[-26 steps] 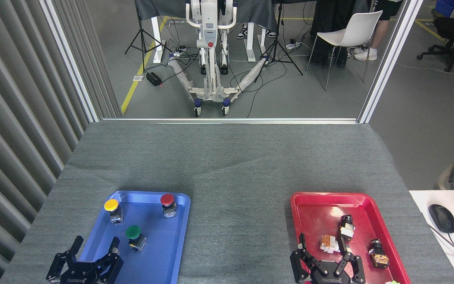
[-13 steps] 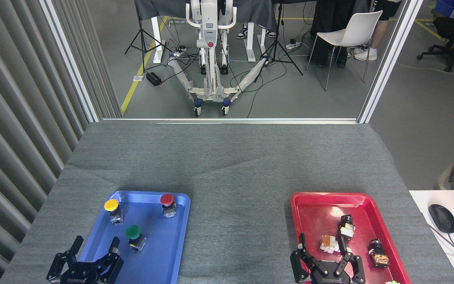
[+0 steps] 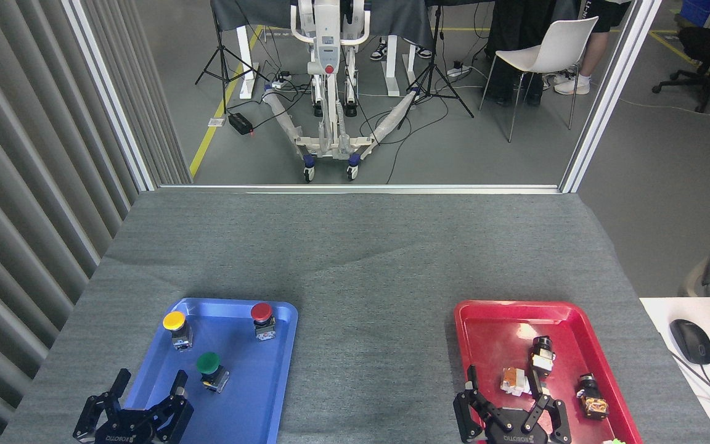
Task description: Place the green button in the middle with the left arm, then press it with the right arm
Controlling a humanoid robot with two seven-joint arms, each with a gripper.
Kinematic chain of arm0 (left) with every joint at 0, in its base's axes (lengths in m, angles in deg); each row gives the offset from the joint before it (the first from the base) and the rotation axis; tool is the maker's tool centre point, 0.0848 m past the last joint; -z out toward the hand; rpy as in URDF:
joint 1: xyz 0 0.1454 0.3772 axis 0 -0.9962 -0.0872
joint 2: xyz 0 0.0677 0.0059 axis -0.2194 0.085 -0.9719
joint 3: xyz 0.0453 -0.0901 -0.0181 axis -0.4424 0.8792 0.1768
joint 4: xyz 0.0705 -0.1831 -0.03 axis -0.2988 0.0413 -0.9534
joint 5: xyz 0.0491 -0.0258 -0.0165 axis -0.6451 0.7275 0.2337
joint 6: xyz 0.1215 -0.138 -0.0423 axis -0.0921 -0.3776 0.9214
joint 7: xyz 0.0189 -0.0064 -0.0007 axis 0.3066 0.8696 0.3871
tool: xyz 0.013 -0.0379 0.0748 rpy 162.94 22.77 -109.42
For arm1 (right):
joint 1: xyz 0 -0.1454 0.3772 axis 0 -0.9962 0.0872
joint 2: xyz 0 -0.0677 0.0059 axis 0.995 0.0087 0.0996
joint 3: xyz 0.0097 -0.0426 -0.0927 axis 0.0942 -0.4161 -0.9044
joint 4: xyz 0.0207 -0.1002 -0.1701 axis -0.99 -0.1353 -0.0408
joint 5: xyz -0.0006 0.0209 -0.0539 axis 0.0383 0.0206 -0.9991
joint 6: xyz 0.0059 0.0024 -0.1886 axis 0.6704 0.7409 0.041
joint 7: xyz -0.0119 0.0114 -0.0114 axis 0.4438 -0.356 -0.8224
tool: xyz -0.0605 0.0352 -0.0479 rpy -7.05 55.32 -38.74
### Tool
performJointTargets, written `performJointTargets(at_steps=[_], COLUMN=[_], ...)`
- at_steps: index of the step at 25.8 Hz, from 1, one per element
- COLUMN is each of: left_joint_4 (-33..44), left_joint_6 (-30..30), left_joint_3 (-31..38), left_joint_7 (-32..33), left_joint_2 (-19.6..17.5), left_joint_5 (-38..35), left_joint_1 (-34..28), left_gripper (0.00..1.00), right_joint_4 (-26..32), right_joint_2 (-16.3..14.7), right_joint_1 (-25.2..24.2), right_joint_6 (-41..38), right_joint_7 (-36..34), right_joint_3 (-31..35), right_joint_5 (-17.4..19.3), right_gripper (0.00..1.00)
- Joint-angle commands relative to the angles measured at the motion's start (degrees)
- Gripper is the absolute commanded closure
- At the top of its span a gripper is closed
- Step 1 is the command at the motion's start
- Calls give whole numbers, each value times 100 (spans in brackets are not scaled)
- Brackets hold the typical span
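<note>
Neither step of the task has begun. The green button (image 3: 208,364) stands in the blue tray (image 3: 256,401), nearer you than the yellow button (image 3: 174,320) and red button (image 3: 261,312). Your left gripper (image 3: 148,385) hovers just left of it, fingers spread and empty. Your right gripper (image 3: 503,382) waits over the red tray (image 3: 490,320), likewise spread. The grey cloth (image 3: 373,345) between the trays lies bare; carrying and pressing both remain.
</note>
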Motion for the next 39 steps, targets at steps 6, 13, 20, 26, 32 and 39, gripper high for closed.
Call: performJointTargets(at_steps=[6,13,20,26,32,39], left_joint_4=[0,-9,-202,-562,-1389,-1749], left_joint_6=[-29,-73,-90,-503,-635,-644], left_joint_3=[-17,-26,-70,-220,-404,-492], left_joint_7=[1,-8,10,80,115,115], left_joint_2=[-17,-35,-43,-52,-70,-96], left_joint_5=[-8,-35,-79,-747,-861,-905], left_joint_1=[0,-18,8,272,773,1045], left_gripper=[0,0,1,2,3,4], right_joint_4=[6,6,-3,-3,-12,-21], right_joint_2=[9,0,0,9,0,0], right_joint_1=[0,9,9,0,-9,-9], right_joint_6=[13,13,-14,-14,-14,-14], right_joint_7=[276,276,259,259,259,250], right_joint_3=[-1,-19,-19,-28,-28,-28], right_joint_5=[-132,-264,-519,-519,-519,-528], right_gripper=[0,0,0,0,0,0])
